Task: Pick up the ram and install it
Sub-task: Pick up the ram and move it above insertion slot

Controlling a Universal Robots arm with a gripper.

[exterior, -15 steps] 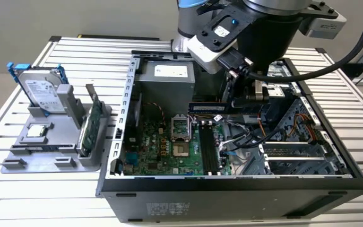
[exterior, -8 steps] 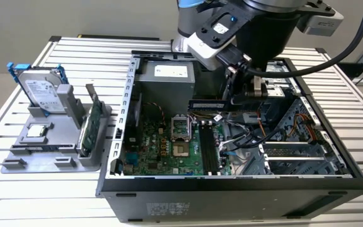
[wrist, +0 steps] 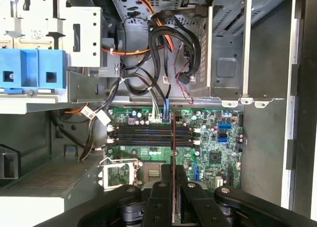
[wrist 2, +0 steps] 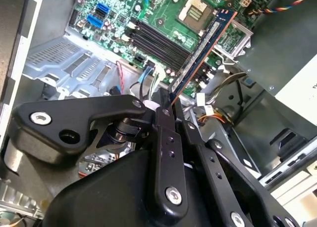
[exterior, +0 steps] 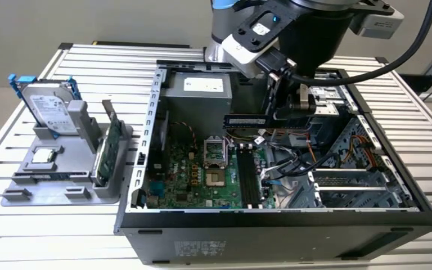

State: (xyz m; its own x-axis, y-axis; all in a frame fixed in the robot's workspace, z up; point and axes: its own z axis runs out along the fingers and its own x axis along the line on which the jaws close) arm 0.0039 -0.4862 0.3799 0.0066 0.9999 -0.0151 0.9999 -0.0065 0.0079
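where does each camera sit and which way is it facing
exterior view: off the arm, raised, looking down into the open computer case on the slatted table; shows the arm and the gripper holding the ram.
second wrist view: on the wrist, looking slantwise along the gripper at the ram's face and the motherboard.
first wrist view: on the wrist, looking straight onto the memory slots, the ram edge-on past the gripper.
shared: all three show gripper, ram and motherboard.

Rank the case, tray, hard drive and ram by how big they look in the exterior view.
Largest to smallest:
1. case
2. tray
3. hard drive
4. ram, held up in the gripper, perhaps nearer the camera, yet plainly the smallest.
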